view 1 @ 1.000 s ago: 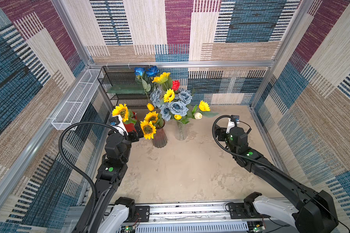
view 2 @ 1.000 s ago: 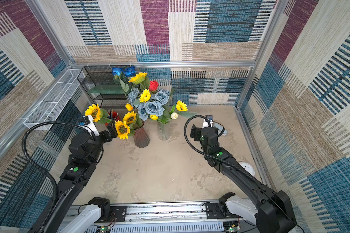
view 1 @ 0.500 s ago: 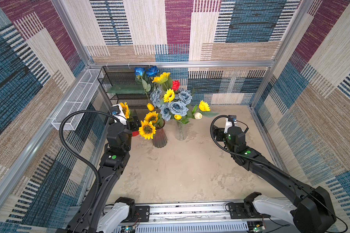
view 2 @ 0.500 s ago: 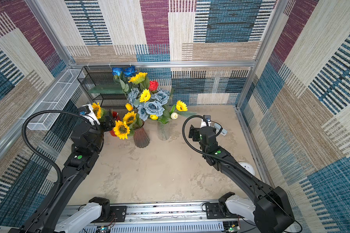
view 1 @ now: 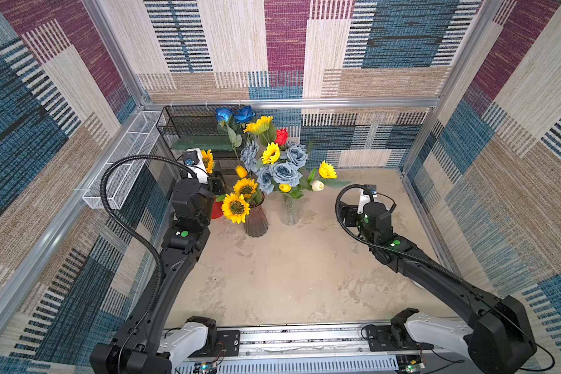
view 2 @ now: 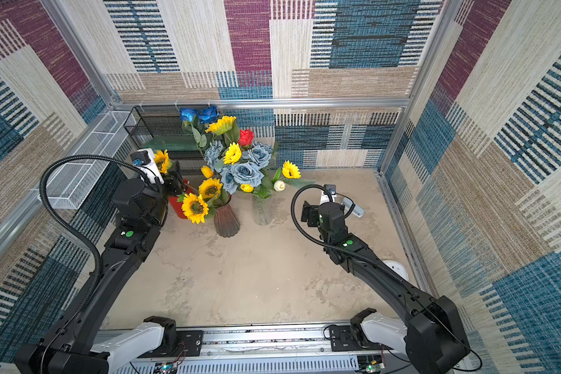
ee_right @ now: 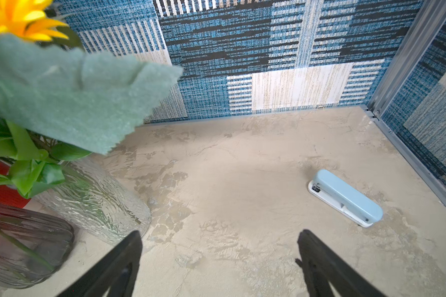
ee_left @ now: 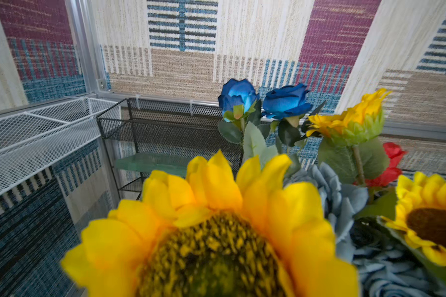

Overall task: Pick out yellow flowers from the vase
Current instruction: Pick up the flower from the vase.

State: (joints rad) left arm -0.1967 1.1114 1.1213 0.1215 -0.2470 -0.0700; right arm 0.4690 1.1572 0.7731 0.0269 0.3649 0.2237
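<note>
Tabletop [ee_right: 242,192] below wide-open right claw [ee_right: 220,232]

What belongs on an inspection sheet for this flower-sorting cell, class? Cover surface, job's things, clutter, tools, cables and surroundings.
Surface: beige mottled table.
Job's things: sunflowers and yellow tulip buds stand mixed with grey-blue roses and a red rose over the dark ribbed vase and clear vase; a lone sunflower sits by the left tool.
Clutter: red pot, pale blue stapler, black mesh rack.
Tools: left tool beside the lone sunflower, jaws hidden; right tool open, empty, above the table.
Cables: black conduit loops from each arm.
Surroundings: woven patchwork walls, white mesh basket on the side rail.
</note>
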